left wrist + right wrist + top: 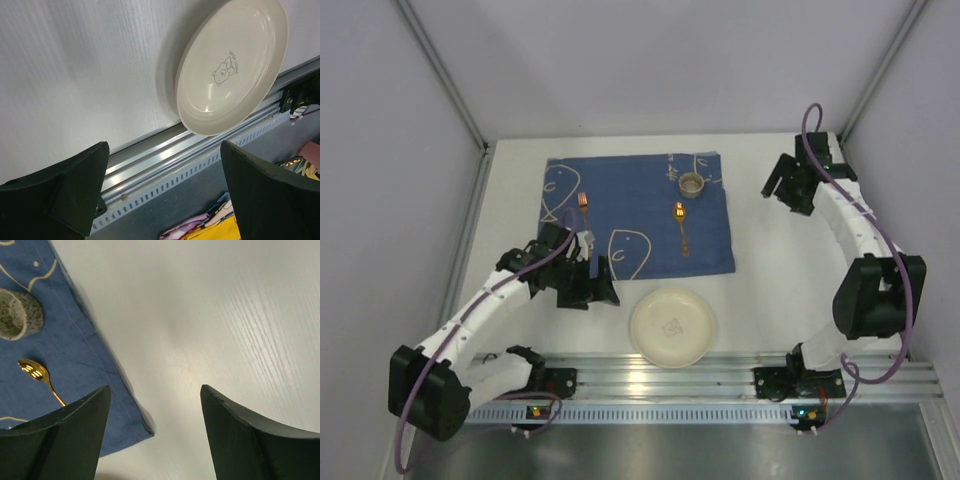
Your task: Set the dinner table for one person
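The left pincer [162, 146] and right pincer [155, 390] stood apart, empty. The plate [673, 327] by the counter's [770, 260] near edge seemed stiff, slippery; its rim looked the best hold.

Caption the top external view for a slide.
Cup, fork and spoon on the cloth, plate on the table beside it; left gripper and right gripper open and empty.

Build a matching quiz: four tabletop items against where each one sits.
Things: 1 plate; 2 cup; 3 spoon; 4 fork.
Places: A far right part of the blue cloth; B left part of the cloth; C bare table, off the cloth, by the near edge; D on the cloth, just nearer than the cup.
Pairs: 1-C; 2-A; 3-D; 4-B.
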### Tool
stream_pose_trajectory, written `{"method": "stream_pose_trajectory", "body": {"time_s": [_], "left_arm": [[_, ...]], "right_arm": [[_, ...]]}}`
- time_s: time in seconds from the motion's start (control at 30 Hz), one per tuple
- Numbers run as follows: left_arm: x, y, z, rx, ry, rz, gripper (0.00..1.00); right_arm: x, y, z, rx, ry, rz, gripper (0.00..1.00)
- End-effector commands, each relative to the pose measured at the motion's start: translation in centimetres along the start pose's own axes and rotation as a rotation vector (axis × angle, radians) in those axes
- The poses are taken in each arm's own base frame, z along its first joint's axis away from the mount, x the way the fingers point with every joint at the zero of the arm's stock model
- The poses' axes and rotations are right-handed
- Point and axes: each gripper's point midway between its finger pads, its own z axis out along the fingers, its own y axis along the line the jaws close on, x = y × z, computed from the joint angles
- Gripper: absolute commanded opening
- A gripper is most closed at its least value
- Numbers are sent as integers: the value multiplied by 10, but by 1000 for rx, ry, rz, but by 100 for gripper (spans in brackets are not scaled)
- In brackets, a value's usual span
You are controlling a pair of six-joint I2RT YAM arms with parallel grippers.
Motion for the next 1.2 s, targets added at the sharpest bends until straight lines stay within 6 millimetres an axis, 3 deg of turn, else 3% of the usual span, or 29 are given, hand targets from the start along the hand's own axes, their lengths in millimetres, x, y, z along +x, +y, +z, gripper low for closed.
{"method": "stream_pose_trajectory", "body": {"time_s": [0.0, 0.1, 0.27, 0.43, 0.5, 0.57, 0.6, 0.67, 0.73, 0.9, 1.03, 1.07, 1.13, 1.17], "left_arm": [[-13, -15, 18, -7, -71, -41, 98], [-5, -11, 42, -53, -5, -82, 92], [11, -20, 91, -40, 52, -34, 88], [27, -30, 123, -38, 103, 17, 81], [34, -36, 134, -16, 130, 33, 70], [38, -36, 140, -28, 139, 32, 49], [40, -36, 142, -35, 142, 35, 24], [40, -37, 140, -37, 139, 29, 0], [40, -36, 135, -53, 131, 31, 0], [14, -49, 101, -71, 35, 80, 0], [-28, -54, 68, -99, -57, 106, 0], [-45, -64, 57, -78, -96, 109, 0], [-73, -54, 42, -83, -137, 93, 0], [-87, -60, 36, -49, -149, 89, 0]], "right_arm": [[17, -17, -6, 16, 33, -8, 73], [33, -24, -14, 8, 48, -7, 72], [54, -40, -21, 16, 67, -18, 69], [59, -53, -30, 20, 61, -27, 67], [58, -66, -30, 40, 62, 0, 65], [60, -70, -32, 40, 65, 3, 64], [60, -71, -35, 38, 58, 6, 63], [63, -73, -36, 36, 62, 10, 63], [64, -72, -38, 26, 62, 9, 61], [73, -71, -40, 8, 77, 19, 57], [77, -71, -45, -6, 71, 21, 56], [81, -73, -45, -2, 78, 21, 56], [85, -70, -47, -28, 81, 22, 56], [91, -72, -46, -26, 94, 20, 56]]}}
